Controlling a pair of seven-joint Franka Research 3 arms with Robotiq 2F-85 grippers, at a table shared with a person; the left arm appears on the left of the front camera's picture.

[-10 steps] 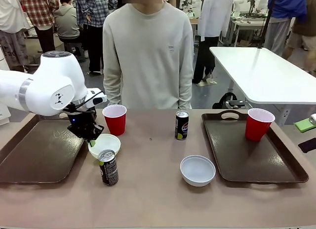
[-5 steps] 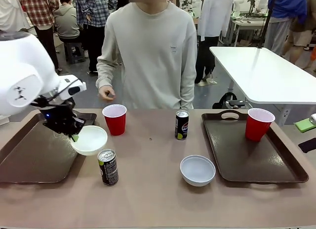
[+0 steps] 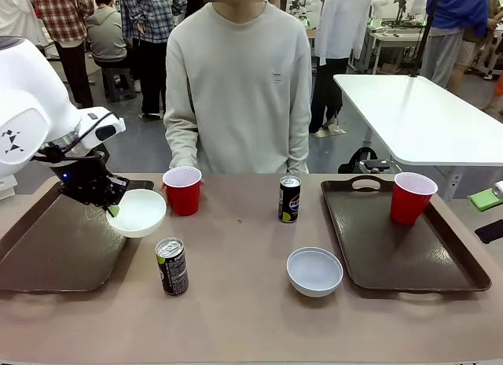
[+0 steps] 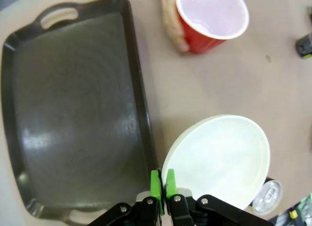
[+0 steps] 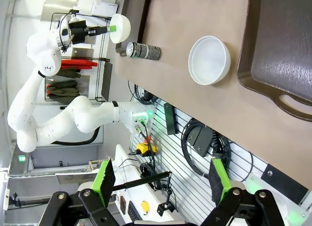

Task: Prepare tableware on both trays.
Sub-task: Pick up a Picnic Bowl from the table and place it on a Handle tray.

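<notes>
The left claw (image 3: pixel 111 208) is clamped tight on the rim of a white bowl (image 3: pixel 140 211), which hangs tilted in the air about above the right rim of the left tray (image 3: pixel 47 247). That tray is bare. The step in hand looks like carrying this bowl onto it. Next the arm needs to go a little further left, level the bowl, lower it to the tray floor, then let go.

Just right of the tray stands a red cup (image 3: pixel 182 190) with the person's hand (image 4: pixel 170 21) at it; a can (image 3: pixel 171 265) stands nearer. Mid-surface (image 3: pixel 251 310) are a second can (image 3: pixel 289 198) and a second bowl (image 3: pixel 314 270). The right tray (image 3: pixel 393 259) holds another red cup (image 3: pixel 413 197). The right claw (image 5: pixel 162 179) waits off the surface, fingers wide apart and holding nothing.
</notes>
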